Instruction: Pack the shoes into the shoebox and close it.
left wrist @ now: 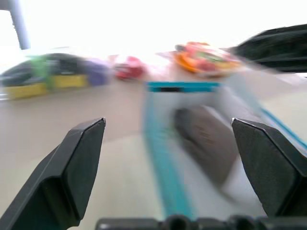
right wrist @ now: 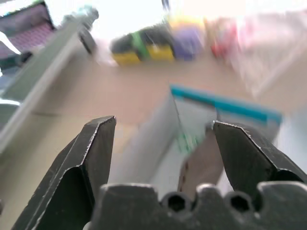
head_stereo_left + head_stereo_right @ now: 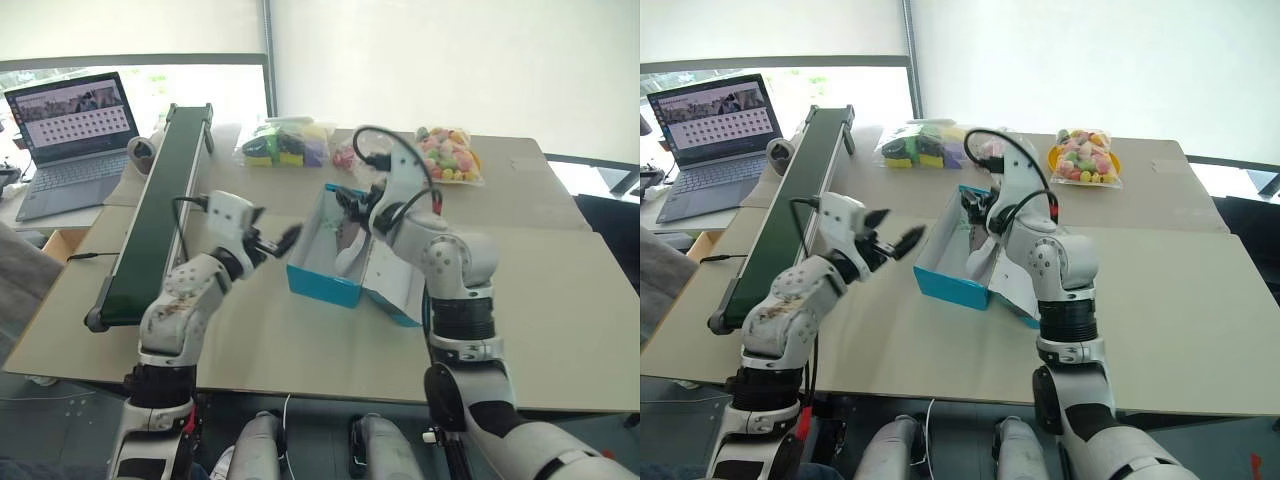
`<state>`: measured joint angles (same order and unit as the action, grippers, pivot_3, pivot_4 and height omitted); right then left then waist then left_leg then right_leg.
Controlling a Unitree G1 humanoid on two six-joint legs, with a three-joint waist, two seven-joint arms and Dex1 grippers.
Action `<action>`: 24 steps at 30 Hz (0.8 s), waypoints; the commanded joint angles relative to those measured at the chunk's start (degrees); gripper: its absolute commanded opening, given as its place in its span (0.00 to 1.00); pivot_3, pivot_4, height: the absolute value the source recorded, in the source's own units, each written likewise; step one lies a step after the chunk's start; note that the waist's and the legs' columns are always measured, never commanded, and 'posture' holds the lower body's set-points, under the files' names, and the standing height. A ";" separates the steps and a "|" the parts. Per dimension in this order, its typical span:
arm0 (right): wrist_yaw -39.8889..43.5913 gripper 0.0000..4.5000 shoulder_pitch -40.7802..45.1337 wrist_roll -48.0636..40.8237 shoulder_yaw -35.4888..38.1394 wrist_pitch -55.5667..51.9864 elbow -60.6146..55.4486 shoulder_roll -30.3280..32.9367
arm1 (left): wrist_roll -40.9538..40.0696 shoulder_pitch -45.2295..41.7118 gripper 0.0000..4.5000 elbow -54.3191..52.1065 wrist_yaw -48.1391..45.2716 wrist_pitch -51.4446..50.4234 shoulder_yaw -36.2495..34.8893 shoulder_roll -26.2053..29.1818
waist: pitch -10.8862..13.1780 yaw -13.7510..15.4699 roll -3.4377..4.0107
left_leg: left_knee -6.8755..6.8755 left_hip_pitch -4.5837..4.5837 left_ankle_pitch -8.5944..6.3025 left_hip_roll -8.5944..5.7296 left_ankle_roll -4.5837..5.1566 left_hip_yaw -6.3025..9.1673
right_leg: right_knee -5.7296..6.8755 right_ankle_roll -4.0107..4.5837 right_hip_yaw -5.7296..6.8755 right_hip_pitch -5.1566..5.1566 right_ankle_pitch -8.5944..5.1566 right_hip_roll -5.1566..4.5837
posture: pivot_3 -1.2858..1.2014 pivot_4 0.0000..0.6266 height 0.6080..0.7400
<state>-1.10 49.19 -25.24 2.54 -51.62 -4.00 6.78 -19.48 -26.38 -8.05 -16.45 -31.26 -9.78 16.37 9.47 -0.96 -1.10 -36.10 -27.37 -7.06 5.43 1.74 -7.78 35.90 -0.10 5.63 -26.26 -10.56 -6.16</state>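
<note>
Hovering over the table [image 3: 560, 300], both arms are empty-handed. The shoebox [image 3: 322, 283] sits mid-table, lid not yet shut, and something dark like a shoe [image 1: 206, 139] lies inside; whether both shoes are in, I cannot tell. The left gripper [image 3: 270, 243] hangs just left of the box, fingers spread wide. The right gripper [image 3: 975, 205] is above the box's far end, and its wrist view shows the fingers [image 2: 93, 148] apart with nothing between them. Packing looks unfinished; next, I reckon, comes moving the left arm to the conveyor for the other shoe, if it is still to be packed.
</note>
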 commanded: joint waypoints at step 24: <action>35.98 0.99 -18.11 8.74 -15.19 20.64 -9.12 14.97 | 2.81 4.35 1.00 10.71 9.13 0.22 -11.96 7.18 | 0.01 0.98 -0.14 | 0.10 -0.01 -0.01 -0.29 -0.02 0.01 | -0.05 0.03 0.05 -0.02 -0.19 -0.30 | 0.52 0.24 0.82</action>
<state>35.40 30.60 -16.75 -13.08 -31.65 -10.23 22.16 -17.09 -22.02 3.47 -7.31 -31.14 -21.68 22.54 9.48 0.02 -1.24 -36.02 -27.37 -7.07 5.14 1.73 -7.76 35.85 -0.07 5.69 -26.27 -10.76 -6.46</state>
